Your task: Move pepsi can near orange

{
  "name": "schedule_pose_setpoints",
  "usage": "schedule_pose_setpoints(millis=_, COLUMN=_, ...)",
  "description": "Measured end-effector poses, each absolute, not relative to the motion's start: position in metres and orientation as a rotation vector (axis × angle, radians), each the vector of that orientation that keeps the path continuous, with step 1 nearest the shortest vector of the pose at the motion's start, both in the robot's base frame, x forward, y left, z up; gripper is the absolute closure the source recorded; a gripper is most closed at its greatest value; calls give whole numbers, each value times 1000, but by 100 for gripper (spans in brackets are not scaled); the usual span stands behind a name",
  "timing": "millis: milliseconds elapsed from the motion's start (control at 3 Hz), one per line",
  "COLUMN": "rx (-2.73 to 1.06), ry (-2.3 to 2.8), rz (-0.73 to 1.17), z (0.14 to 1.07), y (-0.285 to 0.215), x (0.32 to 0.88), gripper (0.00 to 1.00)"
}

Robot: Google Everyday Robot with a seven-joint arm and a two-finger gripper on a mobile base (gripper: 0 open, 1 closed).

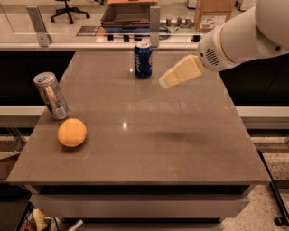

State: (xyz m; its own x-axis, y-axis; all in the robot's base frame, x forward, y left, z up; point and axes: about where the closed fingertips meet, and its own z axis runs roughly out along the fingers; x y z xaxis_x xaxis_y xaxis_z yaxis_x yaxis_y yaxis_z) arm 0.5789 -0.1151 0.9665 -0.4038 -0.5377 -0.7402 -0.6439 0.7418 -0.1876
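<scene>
The pepsi can (143,60), dark blue with a red-and-white logo and silver top, stands upright near the far edge of the brown table (180,149). The orange (72,132) lies near the table's front left. My gripper (165,82), cream-coloured at the end of a white arm, hangs above the table just right of the pepsi can and a little nearer, apart from it. It holds nothing that I can see.
A plain silver-grey can (52,95) stands upright at the table's left edge, just behind the orange. Behind the table runs a counter with a metal rail, a tray (128,13) and a cardboard box (214,12).
</scene>
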Motion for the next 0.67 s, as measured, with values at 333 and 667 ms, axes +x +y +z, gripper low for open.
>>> schedule_pose_setpoints(millis=333, rx=-875, ry=2064, rz=195, z=960, y=-104, x=591, gripper=0)
schedule_pose_setpoints(millis=667, rx=-855, ry=2009, rz=280, z=942, y=-82, x=615, gripper=0)
